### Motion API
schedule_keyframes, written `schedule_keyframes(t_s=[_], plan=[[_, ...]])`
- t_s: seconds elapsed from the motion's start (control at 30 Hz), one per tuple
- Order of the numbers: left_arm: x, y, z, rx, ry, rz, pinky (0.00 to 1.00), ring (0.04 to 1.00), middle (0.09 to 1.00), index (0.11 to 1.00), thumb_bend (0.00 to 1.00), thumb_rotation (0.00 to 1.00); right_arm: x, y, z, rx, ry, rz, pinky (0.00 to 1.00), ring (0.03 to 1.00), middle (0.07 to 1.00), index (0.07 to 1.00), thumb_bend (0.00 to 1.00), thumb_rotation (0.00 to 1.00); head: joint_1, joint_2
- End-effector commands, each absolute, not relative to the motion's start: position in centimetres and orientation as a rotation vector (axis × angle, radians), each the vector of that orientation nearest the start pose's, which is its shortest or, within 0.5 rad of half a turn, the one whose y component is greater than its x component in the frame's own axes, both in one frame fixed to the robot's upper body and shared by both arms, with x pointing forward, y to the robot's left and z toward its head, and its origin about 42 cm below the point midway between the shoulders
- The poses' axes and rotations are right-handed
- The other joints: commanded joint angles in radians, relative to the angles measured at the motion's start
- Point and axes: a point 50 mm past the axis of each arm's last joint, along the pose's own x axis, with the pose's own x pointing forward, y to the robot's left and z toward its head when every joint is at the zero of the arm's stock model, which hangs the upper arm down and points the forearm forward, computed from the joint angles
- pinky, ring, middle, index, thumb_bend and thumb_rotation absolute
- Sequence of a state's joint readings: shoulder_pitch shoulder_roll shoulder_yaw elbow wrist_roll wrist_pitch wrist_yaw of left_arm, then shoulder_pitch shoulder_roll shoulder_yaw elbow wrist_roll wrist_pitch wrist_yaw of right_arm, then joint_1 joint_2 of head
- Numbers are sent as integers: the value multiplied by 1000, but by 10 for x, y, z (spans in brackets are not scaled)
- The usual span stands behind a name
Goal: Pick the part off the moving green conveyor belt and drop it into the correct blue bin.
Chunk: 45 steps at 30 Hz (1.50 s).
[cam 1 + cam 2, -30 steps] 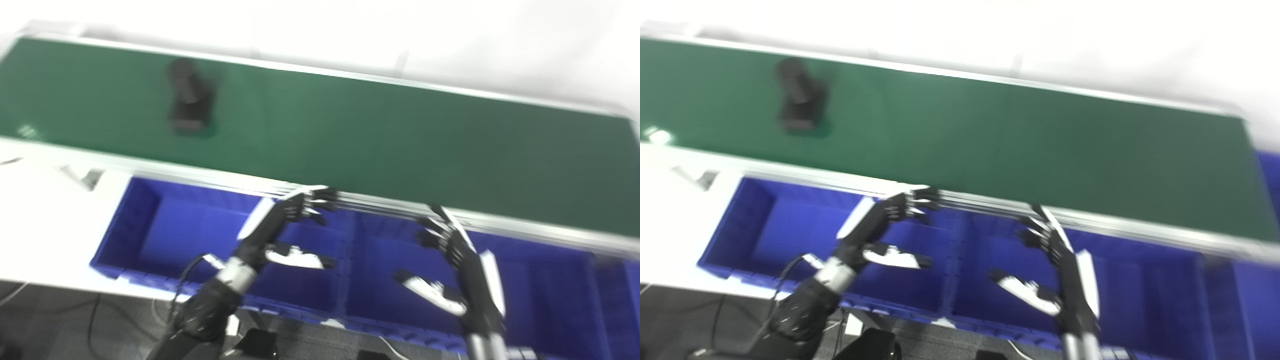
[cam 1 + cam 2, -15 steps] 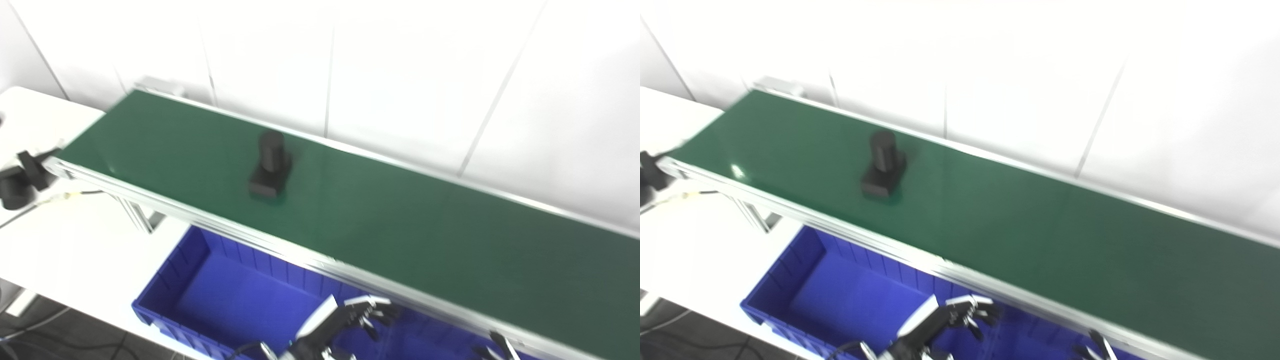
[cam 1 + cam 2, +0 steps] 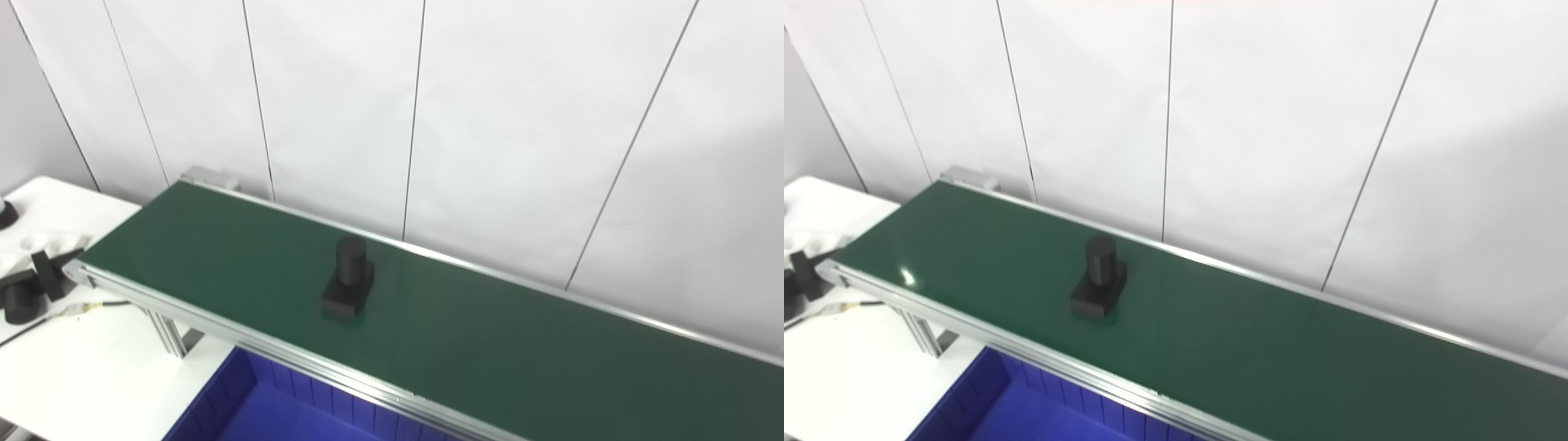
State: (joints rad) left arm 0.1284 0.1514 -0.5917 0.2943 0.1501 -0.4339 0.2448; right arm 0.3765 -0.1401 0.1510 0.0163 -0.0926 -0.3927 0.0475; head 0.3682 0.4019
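Note:
A black part (image 3: 348, 280), a square base with an upright cylinder on top, stands on the green conveyor belt (image 3: 490, 343) left of its middle. It also shows in the right eye view (image 3: 1099, 283). Only the far left corner of a blue bin (image 3: 275, 410) shows below the belt's near rail. Neither hand is in view in either picture.
A white table (image 3: 73, 361) lies at the left with black parts (image 3: 30, 288) and a cable on it. The belt's aluminium near rail (image 3: 257, 343) runs diagonally. A white panelled wall stands behind the belt.
The camera has tilted up, so both hands and most of the blue bins have dropped out of the picture. The black part has shifted a little to the right along the belt.

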Motion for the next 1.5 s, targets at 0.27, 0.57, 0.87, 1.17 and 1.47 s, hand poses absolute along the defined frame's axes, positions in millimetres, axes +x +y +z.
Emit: schedule_keyframes(t_s=[0.27, 0.57, 0.87, 1.17, 1.47], plan=[[189, 131, 13, 181, -101, -369, 513, 680, 728, 715, 880, 239, 146, -225, 48, -157, -95, 171, 602, 677, 741, 880, 755, 237, -15, 2], [189, 129, 12, 196, -113, -354, 499, 647, 707, 704, 887, 251, 162, -218, 80, -112, -230, 126, 641, 693, 727, 862, 774, 256, -29, 12], [191, 123, 12, 206, -129, -349, 493, 635, 702, 709, 878, 253, 206, -212, 132, -173, -382, 125, 613, 684, 722, 841, 794, 307, -59, 18], [194, 115, 10, 210, -134, -339, 484, 636, 701, 709, 885, 267, 250, -204, 162, -222, -477, 179, 616, 684, 725, 850, 814, 330, -79, 24], [197, 113, 9, 244, -168, -304, 447, 567, 660, 689, 889, 284, 286, -189, 185, -308, -529, 203, 579, 661, 717, 821, 818, 336, -100, 26]])
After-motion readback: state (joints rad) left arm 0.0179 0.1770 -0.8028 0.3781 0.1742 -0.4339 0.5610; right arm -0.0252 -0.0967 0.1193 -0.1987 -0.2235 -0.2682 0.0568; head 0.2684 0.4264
